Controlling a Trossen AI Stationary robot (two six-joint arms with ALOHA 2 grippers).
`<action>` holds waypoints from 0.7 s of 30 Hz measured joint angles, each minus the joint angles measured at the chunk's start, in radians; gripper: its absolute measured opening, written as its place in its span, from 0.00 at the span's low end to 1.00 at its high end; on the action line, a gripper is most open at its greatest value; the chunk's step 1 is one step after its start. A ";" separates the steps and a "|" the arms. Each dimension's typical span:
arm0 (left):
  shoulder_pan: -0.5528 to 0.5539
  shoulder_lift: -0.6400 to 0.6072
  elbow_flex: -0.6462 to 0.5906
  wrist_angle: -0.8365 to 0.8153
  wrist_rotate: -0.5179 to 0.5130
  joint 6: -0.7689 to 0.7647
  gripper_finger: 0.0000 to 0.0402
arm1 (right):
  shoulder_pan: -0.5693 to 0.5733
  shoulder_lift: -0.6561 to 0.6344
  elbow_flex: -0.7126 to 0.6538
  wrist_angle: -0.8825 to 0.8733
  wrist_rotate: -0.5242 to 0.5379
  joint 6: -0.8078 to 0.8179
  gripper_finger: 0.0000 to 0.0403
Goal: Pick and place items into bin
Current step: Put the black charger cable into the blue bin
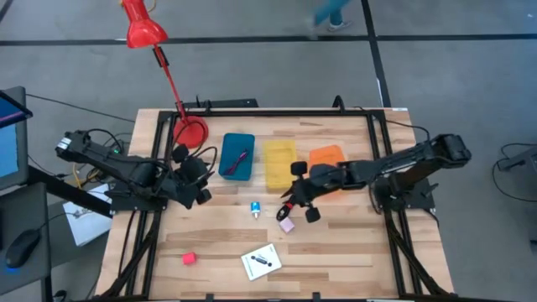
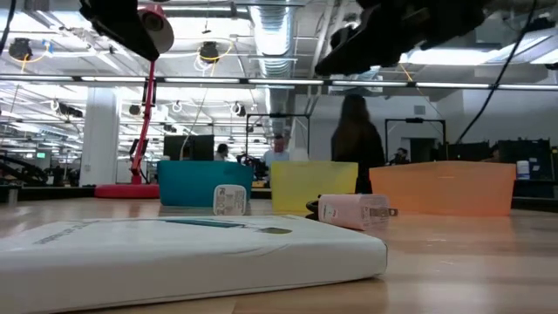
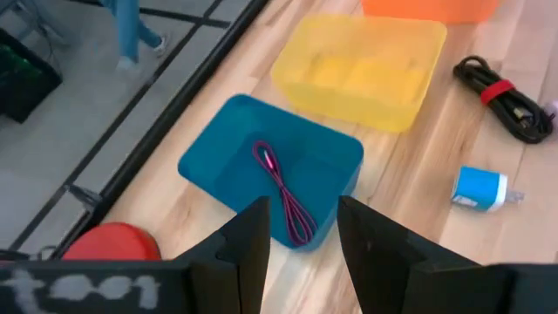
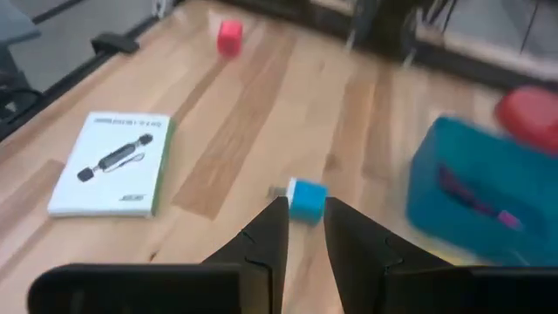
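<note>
On the left of the tabletop (image 1: 336, 252), the left pincer (image 1: 191, 178) is held just beside the blue bin (image 1: 237, 156), its fingers (image 3: 253, 244) parted and nothing between them. A magenta cord (image 3: 283, 194) is seen lying in that bin, its long axis running lengthwise along the bin floor. A red block (image 1: 190, 258) lies near the front edge, well apart from the bins. To its right a white card (image 1: 261, 261) with a black mark is laid flat and tilted. A light-blue block (image 1: 255, 209) rests at mid-table, its prongs turned toward the white card in the right wrist view. Beside it a pink block (image 1: 287, 224) is found below the right pincer (image 1: 299, 204), whose fingers (image 4: 266, 235) are narrowly parted and empty. A black cable with a red tie (image 3: 510, 96) is shown by the left wrist view. A yellow bin (image 1: 279, 163) and an orange bin (image 1: 327, 156) stand rightward. A red lamp (image 1: 143, 25) rises behind.
</note>
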 joint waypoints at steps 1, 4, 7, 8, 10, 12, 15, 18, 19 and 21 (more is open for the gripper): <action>-0.004 0.000 -0.001 0.000 0.000 -0.012 0.31 | 0.006 0.018 0.022 -0.033 0.000 0.018 0.18; -0.011 -0.001 -0.002 0.009 0.000 -0.026 0.31 | 0.020 0.076 0.100 -0.174 -0.003 0.034 0.20; -0.011 -0.001 -0.001 0.033 0.000 -0.016 0.31 | 0.033 0.140 0.175 -0.300 -0.004 0.033 0.24; -0.011 -0.001 -0.001 0.039 -0.001 -0.009 0.31 | 0.035 0.159 0.194 -0.341 -0.002 0.033 0.25; -0.011 -0.001 -0.001 0.060 -0.001 0.007 0.31 | 0.039 0.205 0.238 -0.389 0.001 0.033 0.28; -0.011 -0.001 -0.001 0.065 -0.001 0.018 0.31 | 0.043 0.239 0.283 -0.454 0.002 0.033 0.32; -0.011 -0.001 -0.001 0.073 -0.001 0.018 0.31 | 0.046 0.298 0.350 -0.551 0.007 0.014 0.38; -0.011 0.000 -0.001 0.072 -0.001 0.018 0.31 | 0.056 0.354 0.400 -0.603 0.018 -0.008 0.45; -0.011 -0.001 -0.001 0.072 -0.001 0.018 0.31 | 0.058 0.368 0.414 -0.624 0.020 -0.028 0.48; -0.011 -0.001 -0.001 0.072 -0.001 0.018 0.31 | 0.064 0.399 0.438 -0.676 0.036 -0.081 0.52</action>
